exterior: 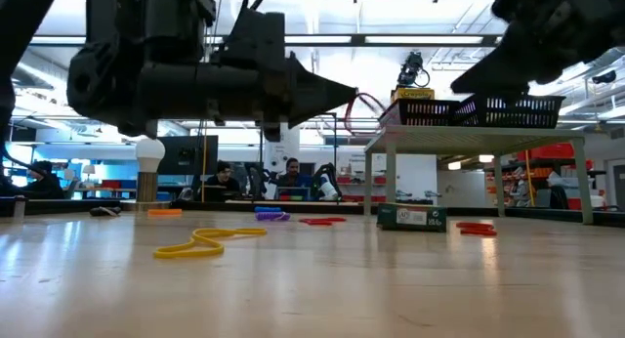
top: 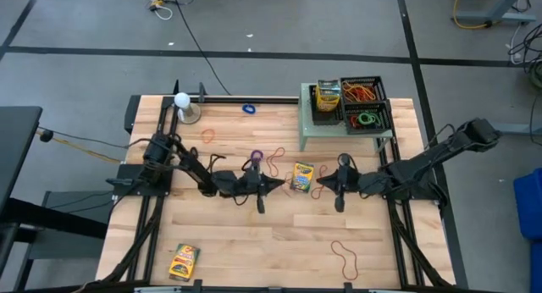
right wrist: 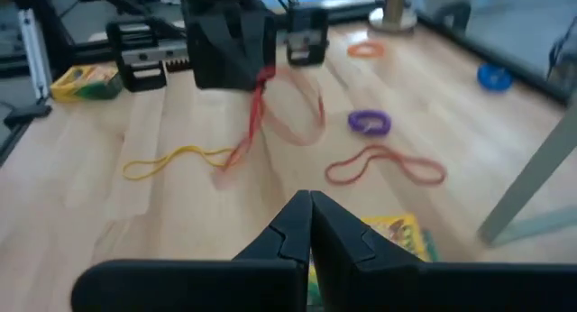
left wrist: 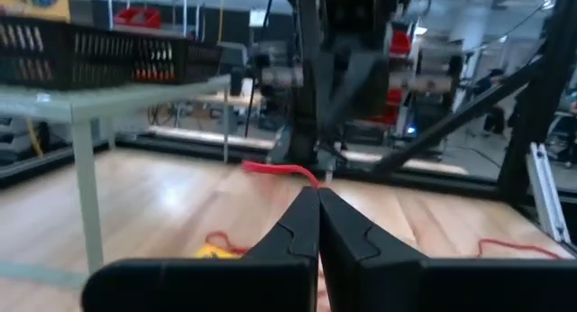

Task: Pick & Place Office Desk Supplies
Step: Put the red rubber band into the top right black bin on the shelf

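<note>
My left gripper is over the table's middle, pointing level toward the right edge and shut on a red rubber band. My right gripper faces it, shut, with nothing in it. A crayon box lies flat on the table between the two. A second crayon box lies near the front left. Loose bands lie flat on the wood: purple, red, yellow, orange and blue. My left gripper pinches the red band's upper end between its two fingers, right at their free ends. The fingers come in level from the table's left. The band hangs slack below them in a loop, clear of the tabletop.
A pale green stand at the far right carries black baskets with crayon boxes and bands. A white ball on a small stand is at the far left. Another red band lies near the front right. People sit beyond the far edge.
</note>
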